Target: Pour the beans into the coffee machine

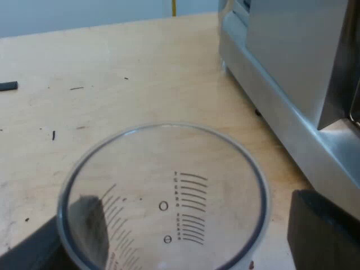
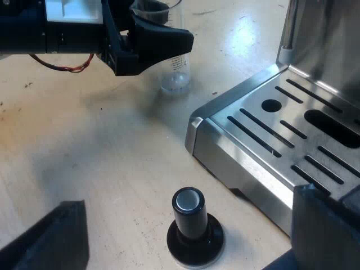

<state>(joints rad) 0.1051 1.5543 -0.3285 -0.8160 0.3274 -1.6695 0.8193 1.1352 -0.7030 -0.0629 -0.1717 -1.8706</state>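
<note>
One clear measuring glass, its base cut off.
Left tool straddles it, one finger apart; right tool wide, empty, over black-knobbed tamper.

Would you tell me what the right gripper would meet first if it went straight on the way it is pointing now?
Most likely the tamper, standing on the table straight ahead of the open right gripper, though depth is hard to judge.

My left wrist camera: close above the measuring glass, facing forward and tilted down over its mouth. My right wrist camera: higher, angled down over the tamper. Shared: measuring glass, espresso machine, surface.
</note>
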